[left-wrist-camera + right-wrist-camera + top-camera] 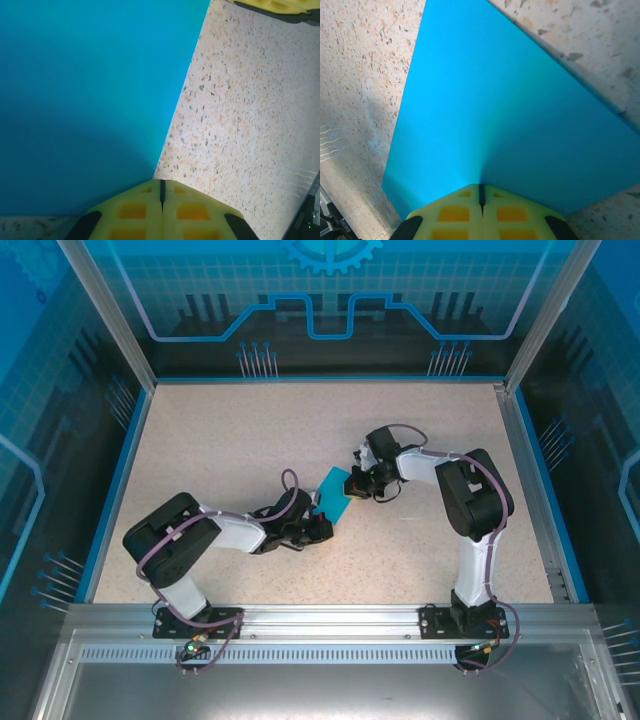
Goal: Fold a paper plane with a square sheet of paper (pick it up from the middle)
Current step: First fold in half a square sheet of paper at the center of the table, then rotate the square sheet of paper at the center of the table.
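Observation:
The square sheet of paper (335, 495) is bright blue and sits mid-table between my two grippers. My left gripper (318, 526) meets its near-left end and my right gripper (358, 483) its far-right end. In the left wrist view the yellow jaws (161, 181) are pressed together at a corner of the paper (85, 100), whose straight edge runs up from the tip. Seen from the right wrist, the shut jaws (481, 186) pinch the paper (510, 115), and a soft bend rises from the tip. A yellow finger (280, 5) of the right gripper shows at the top of the left wrist view.
The speckled beige tabletop (250, 440) is ringed by a blue rim and aluminium frame posts (110, 315). Both arm bases are bolted to the rail (330, 618) at the near edge. The right arm's elbow (475, 490) stands to the right of the paper.

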Tool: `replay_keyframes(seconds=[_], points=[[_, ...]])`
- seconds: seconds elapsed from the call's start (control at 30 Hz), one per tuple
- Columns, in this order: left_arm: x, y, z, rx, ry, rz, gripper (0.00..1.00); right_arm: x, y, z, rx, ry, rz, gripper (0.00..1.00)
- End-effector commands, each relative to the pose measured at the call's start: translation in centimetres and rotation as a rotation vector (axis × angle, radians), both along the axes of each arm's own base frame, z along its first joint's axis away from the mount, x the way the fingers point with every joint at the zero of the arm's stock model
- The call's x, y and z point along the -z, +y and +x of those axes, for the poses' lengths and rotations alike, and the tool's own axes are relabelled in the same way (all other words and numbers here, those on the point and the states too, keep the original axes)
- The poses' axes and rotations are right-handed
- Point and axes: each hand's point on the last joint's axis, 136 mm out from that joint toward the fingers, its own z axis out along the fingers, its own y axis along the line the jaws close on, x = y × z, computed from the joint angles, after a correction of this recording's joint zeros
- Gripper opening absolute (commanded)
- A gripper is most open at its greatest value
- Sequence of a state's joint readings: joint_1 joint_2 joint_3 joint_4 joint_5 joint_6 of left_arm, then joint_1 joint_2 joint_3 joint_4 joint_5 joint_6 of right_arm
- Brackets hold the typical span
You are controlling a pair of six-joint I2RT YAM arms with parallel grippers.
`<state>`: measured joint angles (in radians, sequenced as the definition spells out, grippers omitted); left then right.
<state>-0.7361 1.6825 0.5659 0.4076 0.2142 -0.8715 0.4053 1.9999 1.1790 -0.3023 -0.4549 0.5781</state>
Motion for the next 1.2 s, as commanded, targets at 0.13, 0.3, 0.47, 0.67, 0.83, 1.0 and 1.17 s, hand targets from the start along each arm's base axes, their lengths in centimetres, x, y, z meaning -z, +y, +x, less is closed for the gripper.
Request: replay_keyframes(seconds=[0.13, 0.3, 0.47, 0.67, 0.83, 1.0, 1.17], points=[[1.2, 2.7, -4.4, 0.039, 0.171, 0.114, 0.05, 3.1, -2.0, -1.5, -0.002, 0.063, -0.143, 0.0], [-4.4, 3.8, 0.3, -0.073, 0.061, 0.049, 0.16, -1.4, -0.5, 0.1, 0.017, -0.041, -0.091, 0.0], [-6.9, 7.3, 3.4, -0.203, 0.023, 0.085, 0.35, -4.7, 1.5, 0.7, 0.044, -0.13, -0.12, 0.0], [-7.2, 11.2, 5.9, -0.355, 0.04, 0.119, 0.49, -3.7, 5.9, -1.4, -0.053, -0.116, -0.165, 0.0], [-7.0, 13.7, 7.0, -0.452, 0.059, 0.151, 0.57, -1.8, 8.7, -3.4, -0.173, -0.074, -0.201, 0.0], [-6.6, 14.6, 7.1, -0.486, 0.071, 0.168, 0.62, -0.3, 9.1, -5.0, -0.251, -0.048, -0.245, 0.0], [-6.2, 15.4, 7.0, -0.508, 0.078, 0.195, 0.66, 1.3, 7.9, -6.9, -0.351, -0.007, -0.298, 0.0]])
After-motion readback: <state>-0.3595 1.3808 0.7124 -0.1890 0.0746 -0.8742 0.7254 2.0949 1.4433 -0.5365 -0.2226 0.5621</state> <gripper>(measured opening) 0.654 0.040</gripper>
